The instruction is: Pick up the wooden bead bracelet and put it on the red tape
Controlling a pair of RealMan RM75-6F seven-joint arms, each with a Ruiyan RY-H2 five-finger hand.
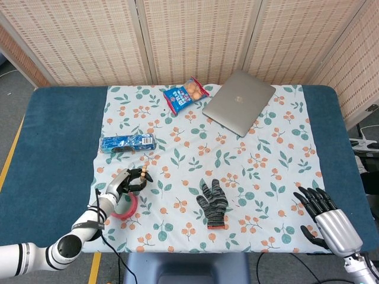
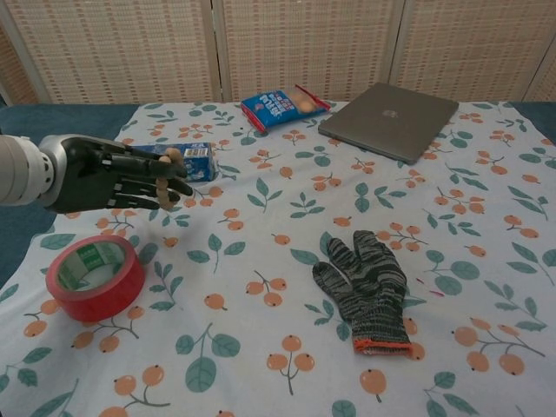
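- Placement is the step in hand, as I judge it: the left hand (image 2: 109, 184) has its dark fingers curled round the wooden bead bracelet (image 2: 165, 180) and holds it in the air, up and a little beyond the red tape (image 2: 95, 276).
- Tape roll lies flat on the floral cloth near the worktop's (image 1: 59, 130) front left corner, its open core facing up; in the head view the hand hides part of the roll.
- To do it well, I'd say the hand should come back toward the robot and down until the beads hang over the ring of the roll, not over its far edge.
- Letting go low would help, since round beads dropped from height could bounce or slide off the narrow rim onto the cloth.
- Fingers should open without brushing the roll, which looks light enough to shift.
- Blue packet (image 2: 193, 160) lies just behind the hand, so a pull toward the robot keeps clear of it.
- Knit glove (image 2: 365, 285) sits mid-cloth, well apart.
- Right hand (image 1: 324, 216) rests at the near right edge, fingers apart and holding nothing.
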